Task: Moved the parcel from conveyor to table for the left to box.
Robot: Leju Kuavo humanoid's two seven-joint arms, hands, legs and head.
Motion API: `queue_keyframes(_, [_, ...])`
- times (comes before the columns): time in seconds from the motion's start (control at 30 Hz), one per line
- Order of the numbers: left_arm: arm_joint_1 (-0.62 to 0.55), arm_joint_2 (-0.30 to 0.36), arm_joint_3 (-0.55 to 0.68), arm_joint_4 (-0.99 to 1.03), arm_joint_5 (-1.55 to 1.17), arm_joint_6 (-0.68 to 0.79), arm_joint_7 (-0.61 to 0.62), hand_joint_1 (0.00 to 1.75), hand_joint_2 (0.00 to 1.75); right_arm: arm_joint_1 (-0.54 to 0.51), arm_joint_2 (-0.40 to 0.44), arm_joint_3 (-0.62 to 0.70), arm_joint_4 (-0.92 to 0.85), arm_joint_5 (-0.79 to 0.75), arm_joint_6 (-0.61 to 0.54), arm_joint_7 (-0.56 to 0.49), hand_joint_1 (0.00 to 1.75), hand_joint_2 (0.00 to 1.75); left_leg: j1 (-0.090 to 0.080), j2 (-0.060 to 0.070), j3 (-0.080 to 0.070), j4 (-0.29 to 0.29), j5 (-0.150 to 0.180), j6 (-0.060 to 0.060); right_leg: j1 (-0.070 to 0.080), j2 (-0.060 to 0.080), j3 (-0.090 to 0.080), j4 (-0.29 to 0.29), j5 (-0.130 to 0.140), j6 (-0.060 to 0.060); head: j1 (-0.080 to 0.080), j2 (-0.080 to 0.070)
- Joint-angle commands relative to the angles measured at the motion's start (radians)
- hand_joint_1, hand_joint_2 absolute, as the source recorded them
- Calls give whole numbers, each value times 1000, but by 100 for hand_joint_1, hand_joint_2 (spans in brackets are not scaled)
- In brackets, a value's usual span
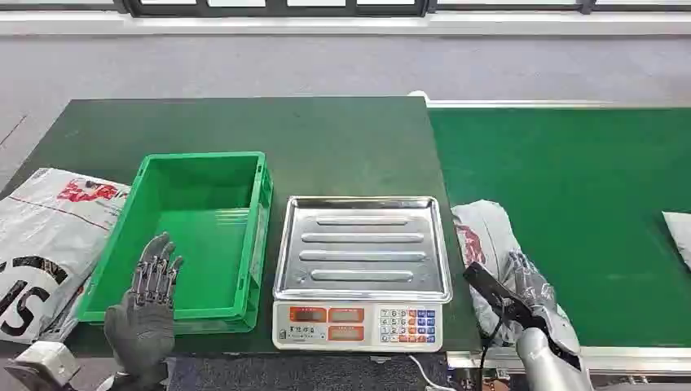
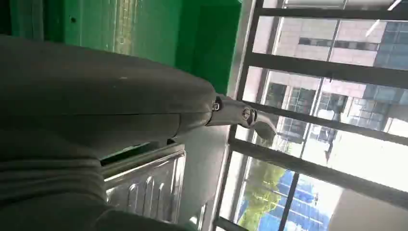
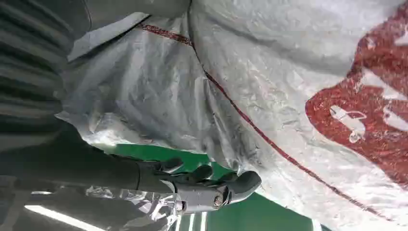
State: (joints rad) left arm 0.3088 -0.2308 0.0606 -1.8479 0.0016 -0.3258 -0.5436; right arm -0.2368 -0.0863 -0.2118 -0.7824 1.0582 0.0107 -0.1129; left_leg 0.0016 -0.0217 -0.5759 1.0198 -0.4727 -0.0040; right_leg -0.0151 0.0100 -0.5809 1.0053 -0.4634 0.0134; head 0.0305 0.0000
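A grey mail bag (image 1: 45, 236) with red and black print lies off the outer side of the left hand (image 1: 145, 305), hanging over the table's left edge. The left hand is raised above the near rim of the green crate (image 1: 195, 236), fingers spread and holding nothing; the crate's bare floor stretches ahead of its fingertips. Just inward of that hand sits the scale (image 1: 361, 273), its steel tray (image 1: 363, 244) bare and its keypad (image 1: 407, 324) facing the robot, standing on the dark green table (image 1: 326, 138) between the two hands. Right of the scale, on the near edge of the green conveyor (image 1: 570, 204), lies the parcel (image 1: 489, 244), a crumpled silver-grey bag with a red mark. The right hand (image 1: 525, 297) rests on its near end, and the right wrist view shows the dark fingers (image 3: 202, 185) open against the plastic, not gripping it. Farther out beyond that hand, another pale bag (image 1: 678, 232) lies at the conveyor's right edge.
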Motion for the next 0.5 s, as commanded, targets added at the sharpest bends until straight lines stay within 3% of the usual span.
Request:
queue_keyframes(0.03, [-7,-1,37,29,1,-6,9,0,0,38,39,118,-2,-3,13,6,175,175,1,4,2,-3,1,-1,1,1,1,-3,2,-2,0,0])
queue_keyframes(0.5, [1,-4,40,29,23,-12,20,0,0,88,36,198,-40,16,-1,62,175,175,1,1,2,-1,0,-1,1,0,2,-2,0,-1,0,0])
